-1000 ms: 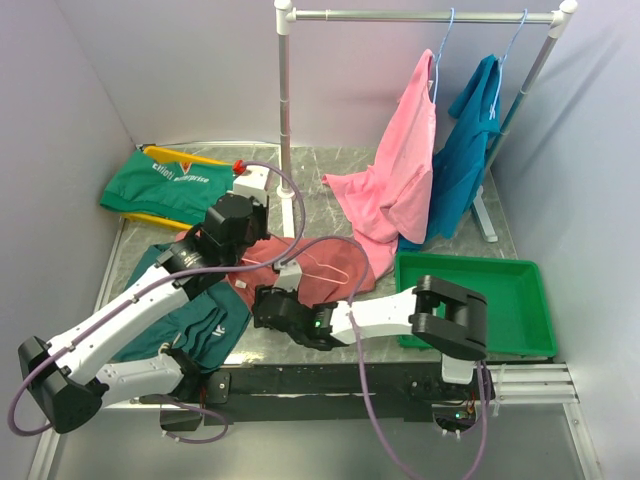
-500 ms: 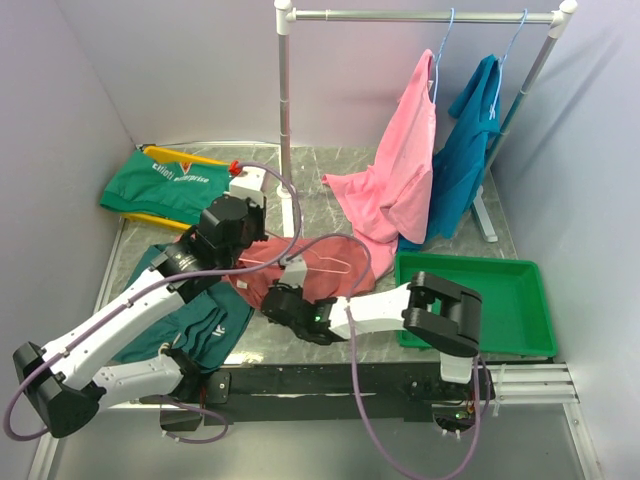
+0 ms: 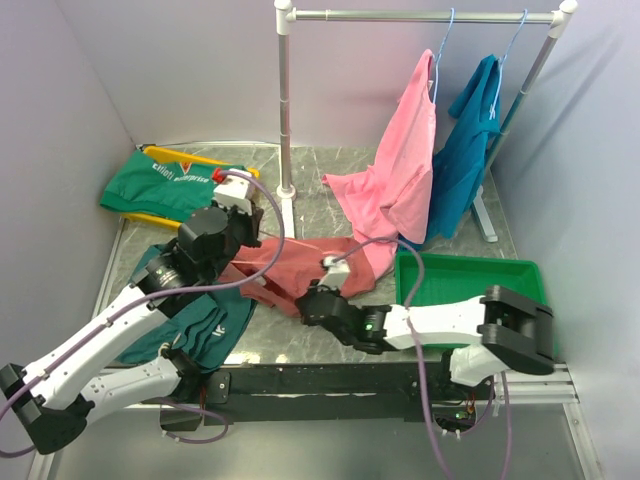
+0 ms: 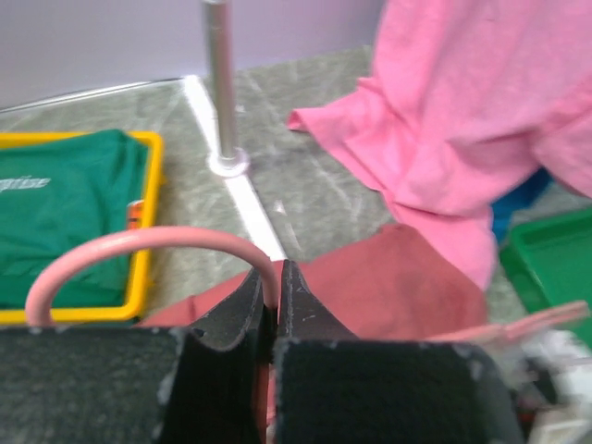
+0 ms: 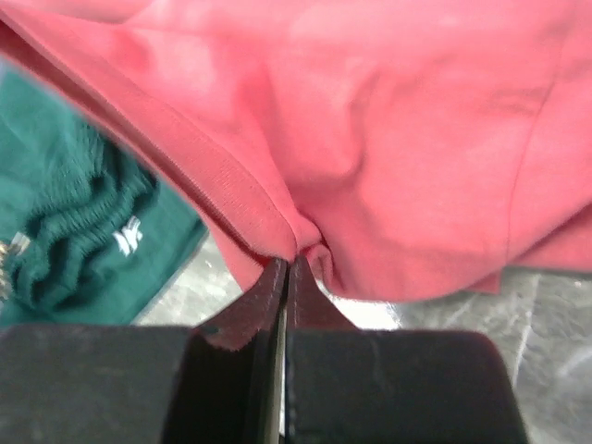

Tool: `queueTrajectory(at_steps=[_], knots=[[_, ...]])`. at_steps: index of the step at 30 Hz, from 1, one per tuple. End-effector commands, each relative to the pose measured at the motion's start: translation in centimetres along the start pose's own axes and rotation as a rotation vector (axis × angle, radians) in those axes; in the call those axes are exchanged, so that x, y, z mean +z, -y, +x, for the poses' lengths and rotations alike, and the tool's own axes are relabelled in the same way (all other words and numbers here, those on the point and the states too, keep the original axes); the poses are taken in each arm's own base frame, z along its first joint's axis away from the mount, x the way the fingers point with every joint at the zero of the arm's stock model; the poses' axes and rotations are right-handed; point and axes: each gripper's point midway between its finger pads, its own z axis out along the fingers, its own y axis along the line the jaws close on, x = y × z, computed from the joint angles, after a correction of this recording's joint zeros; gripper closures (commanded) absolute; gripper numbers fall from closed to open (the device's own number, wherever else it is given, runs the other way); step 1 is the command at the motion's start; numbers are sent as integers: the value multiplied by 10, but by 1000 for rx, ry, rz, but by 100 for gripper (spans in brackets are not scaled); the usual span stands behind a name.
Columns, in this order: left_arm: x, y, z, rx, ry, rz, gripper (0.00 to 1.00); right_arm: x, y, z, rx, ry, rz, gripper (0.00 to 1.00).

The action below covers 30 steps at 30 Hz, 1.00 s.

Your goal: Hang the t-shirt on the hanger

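The job looks under way, not finished. The left hand (image 4: 269,301) is clamped on the hook of the thin salmon-pink wire hanger (image 4: 139,239), and the right hand (image 5: 285,268) is pinched tight on a hem fold of the dusty brick-red cloth t-shirt (image 3: 300,265). The t-shirt is drawn out between them over the middle of the worktop (image 3: 330,170), towards its near edge. Whether the wire is inside the cloth I cannot tell. Neither shoulder appears seated, so threading and dressing seem left to do.

The worktop is grey marbled stone between plain lilac walls. A metal clothes rail (image 3: 420,15) at the far edge carries a light pink shirt (image 3: 400,170) and a teal-blue shirt (image 3: 470,150). A green plastic tray (image 3: 470,262) sits at the near right corner, a yellow tray (image 3: 150,217) with a green printed shirt (image 3: 165,185) at the far left, and a dark green garment (image 3: 200,320) at the near left
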Motion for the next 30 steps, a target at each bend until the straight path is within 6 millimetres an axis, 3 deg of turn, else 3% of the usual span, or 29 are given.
queueTrajectory(at_steps=[1,3,15,23,30], knots=[[-15,-29,-30,21,110,-103,99,-11,27,-34,175,115,42,100],[-19,-31,-35,23,133,-109,99,-15,37,-34,187,116,45,100],[-35,-47,-38,31,192,-156,99,-38,51,-61,241,164,-17,100],[-43,-63,-42,54,222,-226,99,-61,59,-89,249,218,-43,100],[-42,-63,-43,55,216,-234,99,-83,46,-115,170,231,-68,100]])
